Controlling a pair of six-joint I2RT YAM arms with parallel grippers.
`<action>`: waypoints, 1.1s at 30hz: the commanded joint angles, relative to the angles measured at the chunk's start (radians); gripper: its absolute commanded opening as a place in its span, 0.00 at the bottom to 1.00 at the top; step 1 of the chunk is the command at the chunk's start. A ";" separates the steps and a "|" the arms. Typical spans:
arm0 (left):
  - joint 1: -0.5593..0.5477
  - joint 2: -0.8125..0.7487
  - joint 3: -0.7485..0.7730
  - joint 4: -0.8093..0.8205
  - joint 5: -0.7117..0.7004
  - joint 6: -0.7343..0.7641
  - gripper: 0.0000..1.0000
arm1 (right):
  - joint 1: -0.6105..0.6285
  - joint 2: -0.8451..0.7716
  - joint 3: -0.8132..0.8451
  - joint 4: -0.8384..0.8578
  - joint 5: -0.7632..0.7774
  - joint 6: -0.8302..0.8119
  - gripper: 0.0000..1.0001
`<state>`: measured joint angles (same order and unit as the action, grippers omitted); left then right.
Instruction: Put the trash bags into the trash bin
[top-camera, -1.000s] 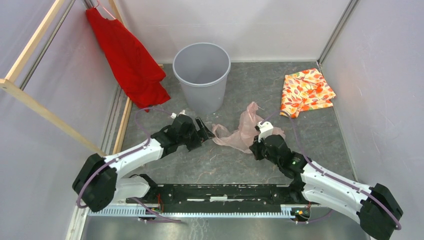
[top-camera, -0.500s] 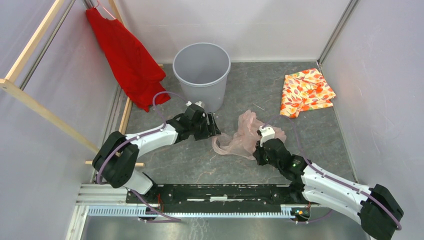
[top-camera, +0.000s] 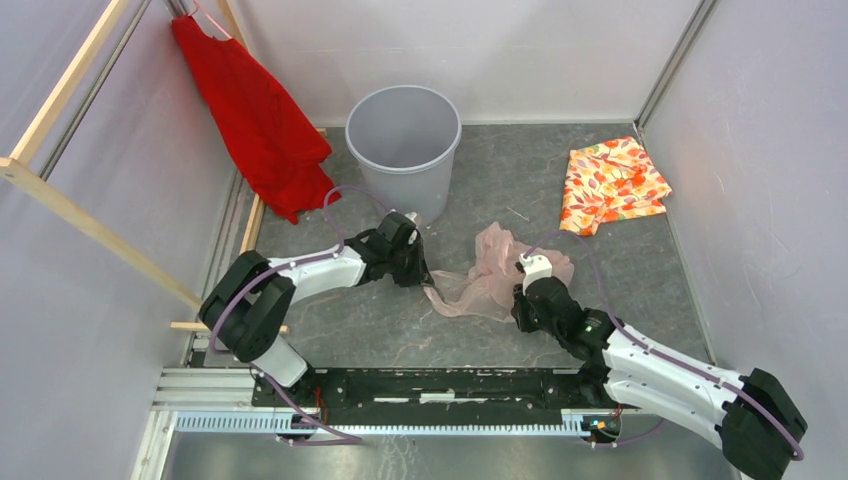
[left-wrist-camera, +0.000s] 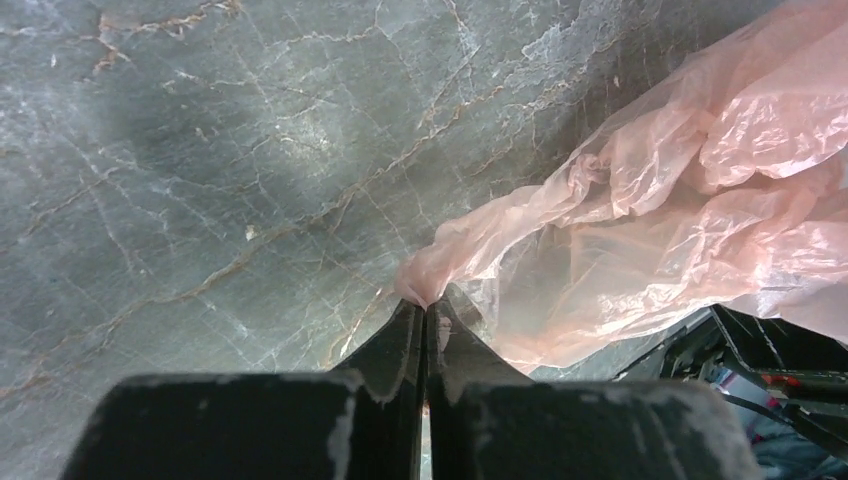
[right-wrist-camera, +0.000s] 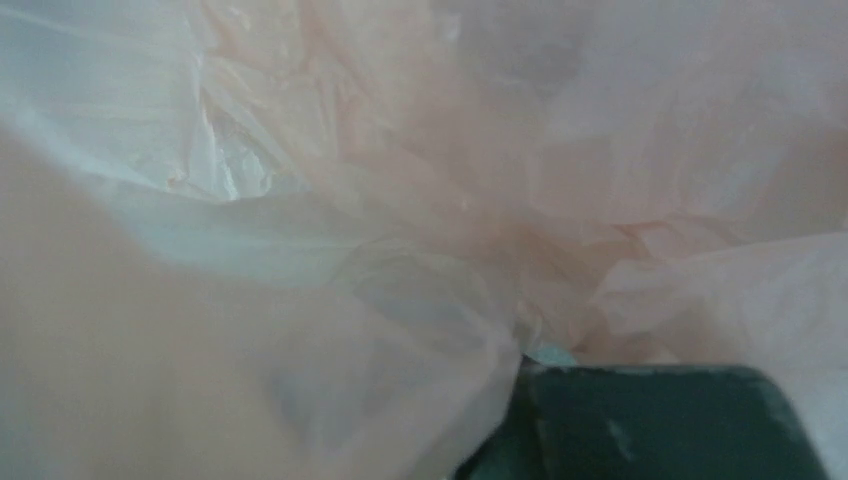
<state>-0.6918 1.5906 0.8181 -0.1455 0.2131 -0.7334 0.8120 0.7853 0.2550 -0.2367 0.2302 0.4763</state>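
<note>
The trash bag (top-camera: 490, 272) is a thin, crinkled pale pink plastic sheet lying on the grey floor between my two arms. My left gripper (top-camera: 426, 281) is shut on the bag's twisted left corner; in the left wrist view the gripper (left-wrist-camera: 425, 306) pinches that corner with the bag (left-wrist-camera: 700, 190) spreading away to the right. My right gripper (top-camera: 520, 288) is pushed into the bag's right side. Pink film (right-wrist-camera: 380, 160) fills the right wrist view, leaving only a piece of one dark finger (right-wrist-camera: 650, 425) showing. The grey trash bin (top-camera: 405, 195) stands upright behind the left gripper.
A red garment (top-camera: 262, 125) hangs at the back left beside a wooden frame (top-camera: 95, 228). A folded orange floral cloth (top-camera: 612, 185) lies at the back right. White walls close in both sides and the back.
My left arm swung in towards the bag's left corner and its jaws shut on it. The bag has bunched a little. The right arm has hardly moved.
</note>
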 joint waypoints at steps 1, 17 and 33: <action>-0.003 -0.093 0.036 -0.038 -0.066 0.035 0.02 | 0.008 -0.003 0.114 -0.056 0.041 -0.028 0.31; -0.002 -0.412 0.032 -0.195 -0.399 0.132 0.02 | 0.009 -0.056 0.504 -0.336 0.139 -0.101 0.89; 0.068 -0.504 0.009 -0.376 -0.467 0.142 0.02 | -0.388 0.067 0.554 -0.122 -0.104 -0.151 0.98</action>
<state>-0.6609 1.1358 0.8322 -0.4778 -0.2367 -0.6270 0.5297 0.8547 0.8467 -0.5259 0.3412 0.3542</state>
